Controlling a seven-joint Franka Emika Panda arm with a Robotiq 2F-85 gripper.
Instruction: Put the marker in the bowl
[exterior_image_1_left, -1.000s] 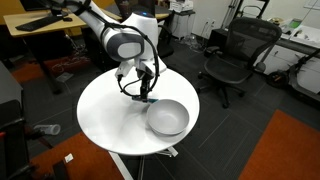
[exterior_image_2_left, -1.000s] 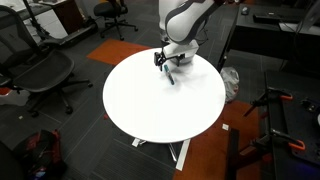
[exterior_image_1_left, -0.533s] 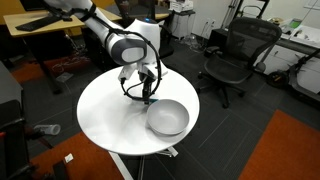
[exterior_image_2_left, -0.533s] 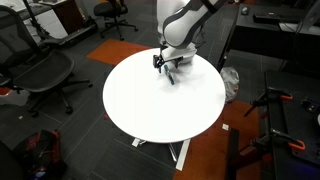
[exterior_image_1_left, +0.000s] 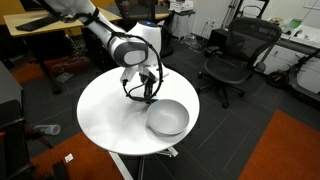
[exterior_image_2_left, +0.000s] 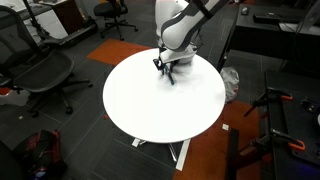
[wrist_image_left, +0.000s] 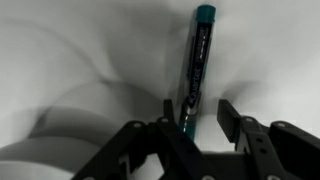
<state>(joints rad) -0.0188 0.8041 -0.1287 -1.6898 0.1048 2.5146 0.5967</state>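
- Gripper (wrist_image_left: 200, 118) low over the round white table (exterior_image_1_left: 100, 115), fingers pointing down at the tabletop. In an exterior view it sits just beside the bowl (exterior_image_1_left: 167, 118), at the part of the rim farthest from that camera.
- Jaws stand apart at a middling width and hold nothing. In the wrist view the two dark fingers (wrist_image_left: 170, 122) straddle the lower end of the marker (wrist_image_left: 198, 60).
- Marker lies flat on the table outside the bowl and close to its rim. It is a thin dark stick with a teal cap at the end pointing away from the gripper.
- Its near end runs in between the fingers and sits closer to one finger than to the other. I cannot tell whether that finger touches it.
- Bowl is grey and shallow, stands upright near the table's edge, and I see nothing inside it.
- Arm comes in from beyond the bowl and bends down over the table, its white wrist section above the gripper (exterior_image_2_left: 167, 70).
- Black office chair (exterior_image_1_left: 235, 55) stands well apart from the bowl, off the table on the dark floor.
- Orange carpet (exterior_image_1_left: 290, 145) covers the floor farther out on that same side of the bowl.
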